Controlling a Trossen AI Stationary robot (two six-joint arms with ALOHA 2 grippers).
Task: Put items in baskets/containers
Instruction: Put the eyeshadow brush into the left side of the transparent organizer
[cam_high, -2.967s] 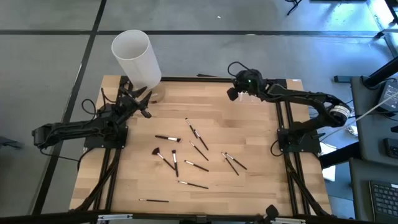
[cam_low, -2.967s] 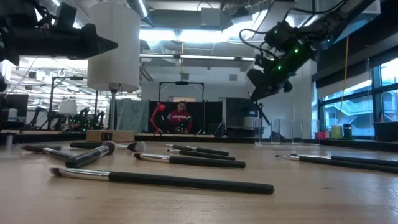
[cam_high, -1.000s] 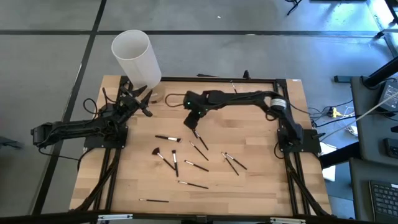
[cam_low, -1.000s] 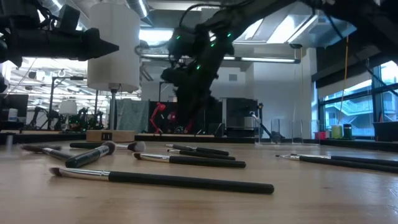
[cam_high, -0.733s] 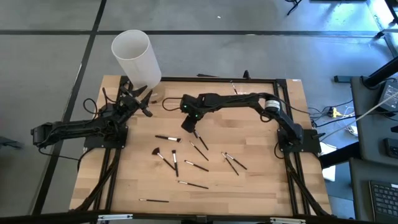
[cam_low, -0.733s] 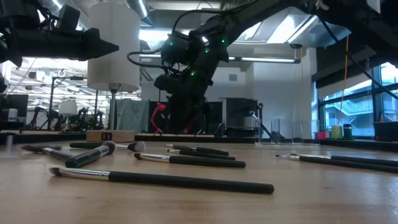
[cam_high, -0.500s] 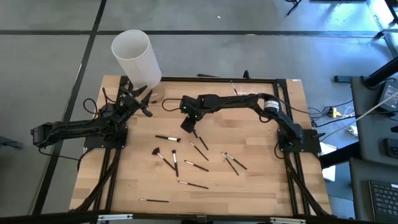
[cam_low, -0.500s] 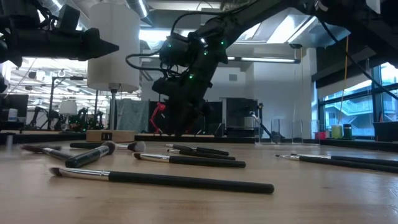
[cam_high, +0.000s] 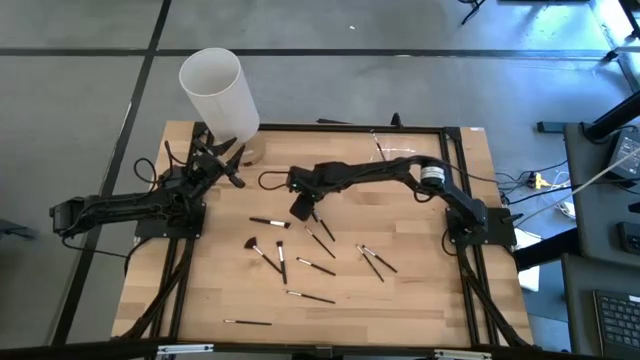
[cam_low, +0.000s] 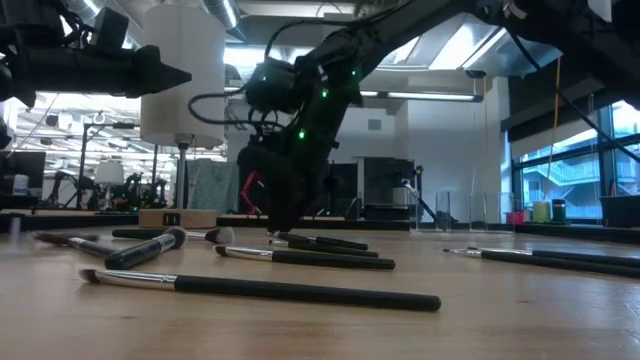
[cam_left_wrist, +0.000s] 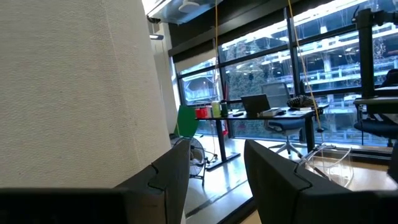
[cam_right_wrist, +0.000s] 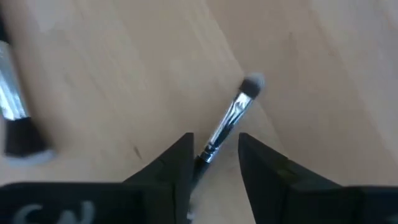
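Note:
Several thin black-handled makeup brushes (cam_high: 282, 262) lie flat on the wooden table. My right gripper (cam_high: 300, 206) reaches to the table's middle and hangs low over one brush (cam_right_wrist: 231, 119). It is open, with a finger on either side of the black handle, not touching it; the silver ferrule and grey tuft (cam_right_wrist: 252, 83) point away. The clear plastic holder (cam_left_wrist: 329, 165) stands at the far edge (cam_low: 452, 212). My left gripper (cam_high: 228, 166) is open and waits beside the tall white cylinder (cam_high: 218, 90).
The tall white cylinder (cam_left_wrist: 74, 93) stands at the far-left corner, close to my left gripper (cam_left_wrist: 214, 177). More brushes (cam_high: 372, 262) lie toward the right and the near edge (cam_high: 247, 322). In the low view brushes (cam_low: 260, 290) lie across the foreground. A black frame edges the table.
My right gripper has moved a long way toward the table's left and near edge and come down over the brush at the table's middle, so that its fingers now stand either side of the handle. The brushes have stayed where they were.

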